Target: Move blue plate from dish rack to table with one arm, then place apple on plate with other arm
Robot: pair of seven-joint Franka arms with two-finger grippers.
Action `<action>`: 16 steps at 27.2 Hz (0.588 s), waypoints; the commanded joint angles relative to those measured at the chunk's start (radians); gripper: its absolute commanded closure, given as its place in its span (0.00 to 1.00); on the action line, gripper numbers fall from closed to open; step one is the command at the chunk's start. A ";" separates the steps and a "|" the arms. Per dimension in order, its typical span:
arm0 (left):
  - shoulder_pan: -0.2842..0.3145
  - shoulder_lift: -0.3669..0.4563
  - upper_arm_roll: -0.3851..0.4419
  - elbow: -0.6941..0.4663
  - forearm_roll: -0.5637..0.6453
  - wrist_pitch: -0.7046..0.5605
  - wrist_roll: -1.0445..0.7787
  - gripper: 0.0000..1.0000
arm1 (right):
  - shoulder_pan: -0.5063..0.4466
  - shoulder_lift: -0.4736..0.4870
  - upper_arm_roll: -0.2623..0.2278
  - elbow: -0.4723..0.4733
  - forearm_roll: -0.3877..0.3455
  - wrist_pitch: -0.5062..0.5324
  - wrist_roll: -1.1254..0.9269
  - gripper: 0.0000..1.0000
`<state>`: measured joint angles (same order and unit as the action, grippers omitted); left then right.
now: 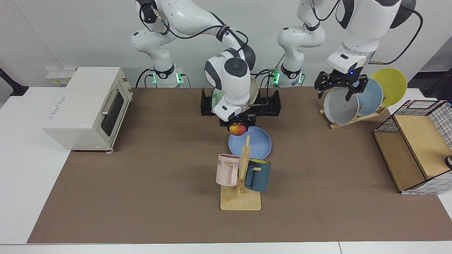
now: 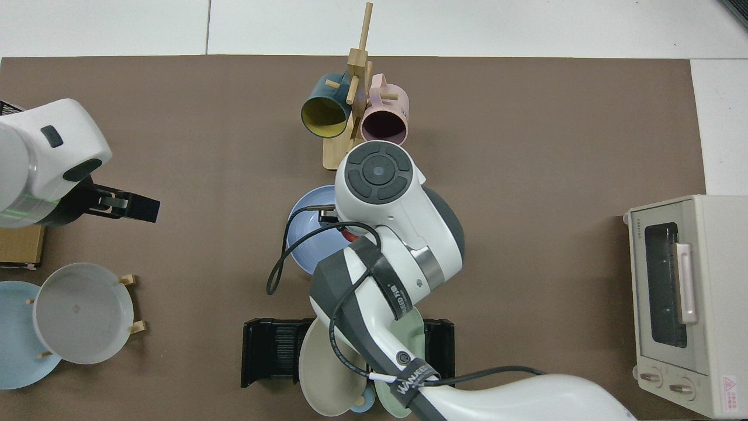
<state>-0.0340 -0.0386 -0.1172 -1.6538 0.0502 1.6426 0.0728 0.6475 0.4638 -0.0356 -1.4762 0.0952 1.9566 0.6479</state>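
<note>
Red and yellow, the apple is clamped between the fingers of the right end effector, hanging directly under it above the far edge of the blue plate. That plate lies flat on the brown mat of the surface, between the black dish rack behind it and the wooden mug tree in front, which carries a pink mug and a dark teal mug. From above, the right arm's wrist covers most of the plate and only a sliver of the apple shows. Well apart, the left end effector waits with fingers spread, high in front of the grey plate on the pale wooden stand.
</note>
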 commanded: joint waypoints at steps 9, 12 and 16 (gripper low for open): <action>0.000 -0.006 0.004 0.011 0.002 -0.021 0.010 0.00 | 0.055 0.159 -0.006 0.125 0.058 0.019 0.055 1.00; 0.000 -0.006 0.004 0.011 0.002 -0.021 0.010 0.00 | 0.064 0.167 -0.006 0.117 0.066 0.025 0.055 1.00; 0.000 -0.006 0.004 0.011 0.002 -0.021 0.010 0.00 | 0.073 0.167 -0.006 0.082 0.057 0.031 0.049 1.00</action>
<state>-0.0340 -0.0390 -0.1172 -1.6538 0.0502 1.6424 0.0728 0.7092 0.6190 -0.0362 -1.3885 0.1382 1.9754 0.6826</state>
